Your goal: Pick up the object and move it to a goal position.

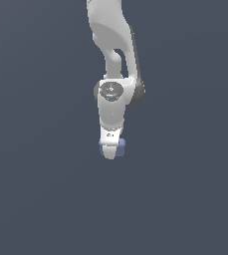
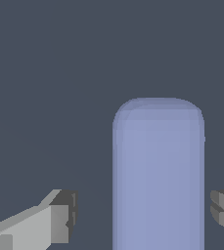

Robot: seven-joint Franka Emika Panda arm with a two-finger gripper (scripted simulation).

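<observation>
Gripper lowered around the blue object, fingers not yet closed on it.

In the exterior view the white arm [image 1: 113, 50] reaches down the middle of the frame, and the gripper [image 1: 111, 149] sits at its lower end over the plain grey table [image 1: 36, 199], with the periwinkle object [image 1: 121, 146] showing on either side of the hand. In the wrist view, going left to right, one finger [image 2: 55, 222] stands clear of the object [image 2: 157, 176], which lies between the two; then the other finger [image 2: 223, 212] waits with a narrow gap beside it. So the gripper is apart, straddling the object off-centre, nearer one finger. I judge this the grasp step: the next move calls for closing the fingers evenly, then lifting towards the goal, which is not visible here.
</observation>
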